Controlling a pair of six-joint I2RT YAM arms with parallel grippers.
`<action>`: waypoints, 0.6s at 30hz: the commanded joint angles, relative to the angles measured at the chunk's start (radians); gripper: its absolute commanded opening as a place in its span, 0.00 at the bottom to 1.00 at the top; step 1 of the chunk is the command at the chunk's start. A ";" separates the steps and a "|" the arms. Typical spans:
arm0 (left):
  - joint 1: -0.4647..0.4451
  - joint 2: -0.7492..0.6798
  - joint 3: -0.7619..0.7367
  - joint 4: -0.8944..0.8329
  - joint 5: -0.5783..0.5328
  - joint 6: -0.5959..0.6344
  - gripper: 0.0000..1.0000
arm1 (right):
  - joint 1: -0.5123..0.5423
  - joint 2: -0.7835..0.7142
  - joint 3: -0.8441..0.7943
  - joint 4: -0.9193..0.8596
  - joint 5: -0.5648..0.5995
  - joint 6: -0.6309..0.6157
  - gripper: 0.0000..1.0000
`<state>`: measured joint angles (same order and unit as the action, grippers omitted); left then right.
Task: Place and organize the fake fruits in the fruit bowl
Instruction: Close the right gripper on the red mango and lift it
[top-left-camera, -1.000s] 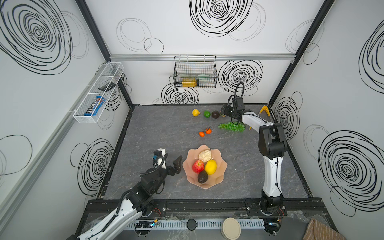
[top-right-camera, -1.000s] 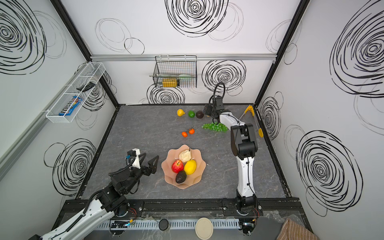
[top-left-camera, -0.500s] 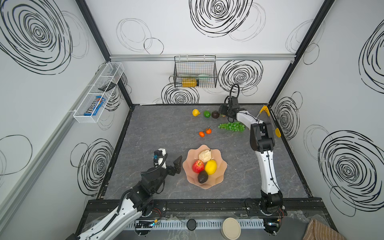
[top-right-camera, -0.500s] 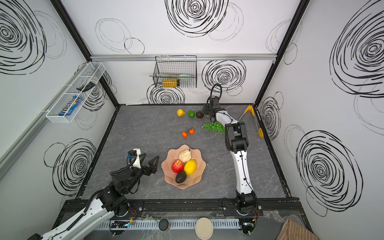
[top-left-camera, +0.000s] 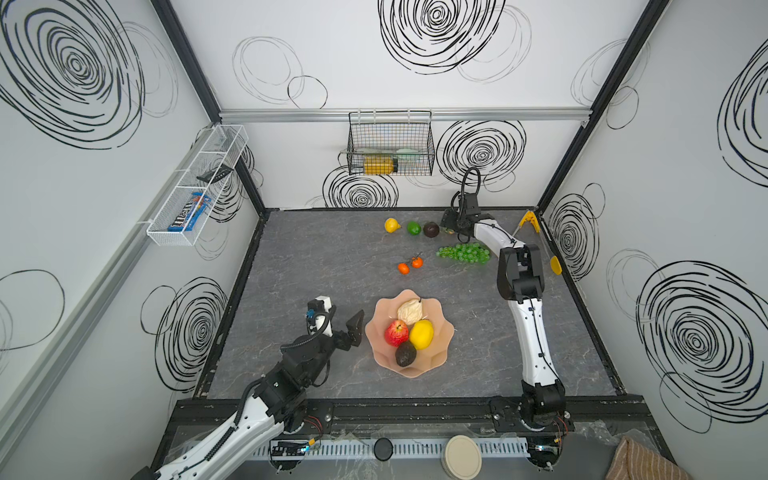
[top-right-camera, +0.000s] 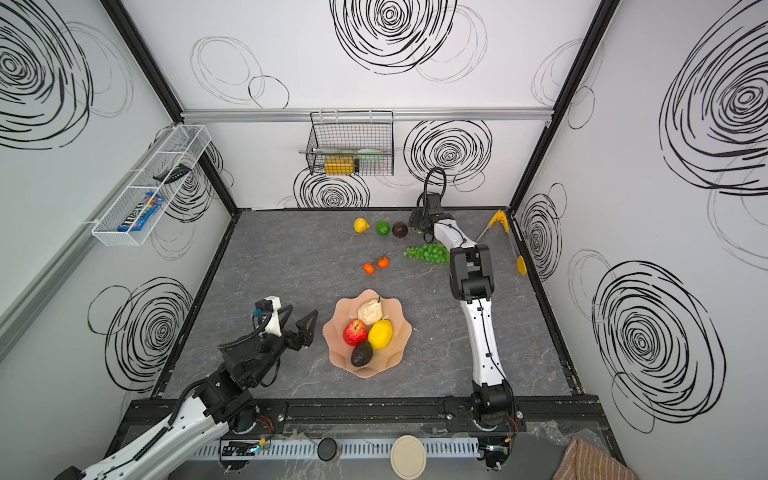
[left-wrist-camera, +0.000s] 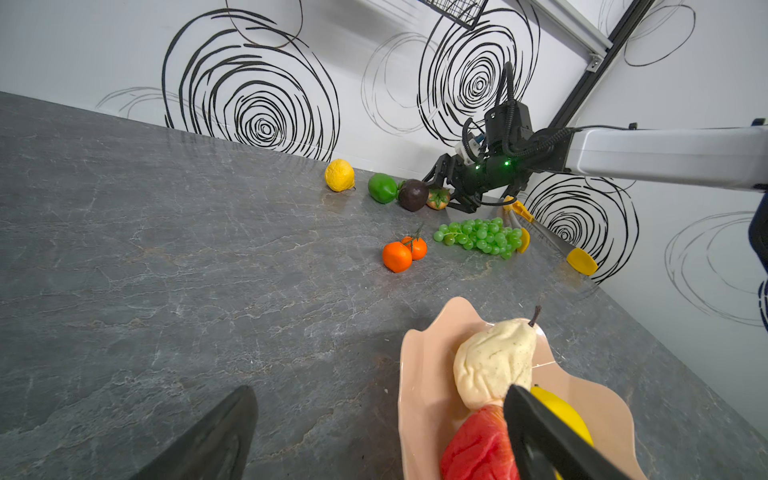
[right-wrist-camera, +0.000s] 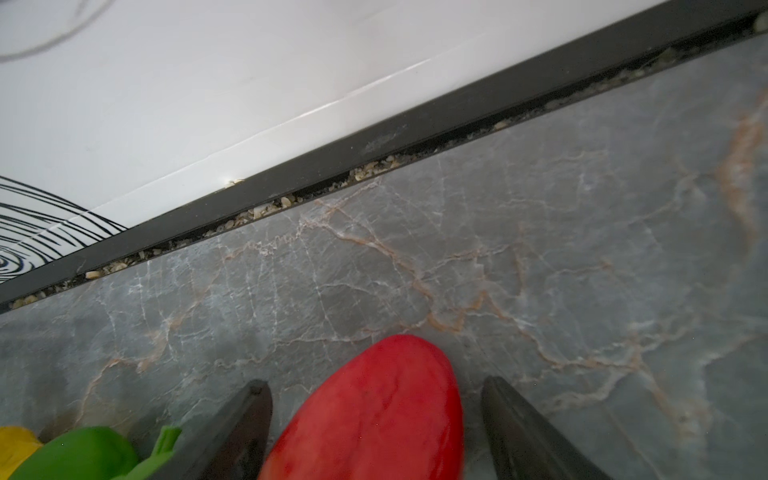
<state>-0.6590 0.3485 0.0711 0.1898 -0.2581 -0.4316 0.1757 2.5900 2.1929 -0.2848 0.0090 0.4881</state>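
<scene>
The scalloped peach-pink fruit bowl (top-left-camera: 376, 345) holds a pale pear (top-left-camera: 410, 311), a red apple (top-left-camera: 396, 332), a lemon (top-left-camera: 421, 334) and a dark avocado (top-left-camera: 405, 354). My left gripper (top-left-camera: 345, 318) (left-wrist-camera: 378, 392) stands open just left of the bowl's rim, empty. Near the back wall lie a lemon (top-left-camera: 392, 225), a lime (top-left-camera: 413, 227) and an avocado (top-left-camera: 431, 229). Right of that avocado, my right gripper (top-left-camera: 446, 224) (right-wrist-camera: 374, 384) straddles a red fruit (right-wrist-camera: 374, 411) (left-wrist-camera: 438, 198), open, with a gap on each side. Two small oranges (top-left-camera: 409, 265) and a grape bunch (top-left-camera: 463, 252) lie mid-table.
Yellow-tipped tongs (top-left-camera: 530, 220) lie along the right wall. The back wall's black base strip (right-wrist-camera: 374, 137) runs close beyond the right gripper. A wire basket (top-left-camera: 390, 145) hangs on the back wall, a white wire shelf (top-left-camera: 195, 187) on the left wall. A cream disc (top-left-camera: 460, 455) sits past the front rail.
My right gripper has slid left along the back wall to the red fruit beside the avocado, and its jaws have narrowed. The left arm has hardly moved.
</scene>
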 joint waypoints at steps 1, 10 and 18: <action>0.006 0.003 -0.011 0.058 -0.003 0.008 0.96 | -0.007 0.007 0.012 -0.033 -0.021 -0.012 0.77; 0.005 0.002 -0.011 0.056 -0.003 0.009 0.96 | -0.009 -0.070 -0.090 0.020 -0.066 0.006 0.64; 0.006 0.003 -0.010 0.056 -0.003 0.009 0.96 | -0.026 -0.174 -0.207 0.092 -0.125 0.037 0.60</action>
<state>-0.6590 0.3489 0.0711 0.1902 -0.2581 -0.4305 0.1619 2.4851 2.0075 -0.2241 -0.0772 0.5007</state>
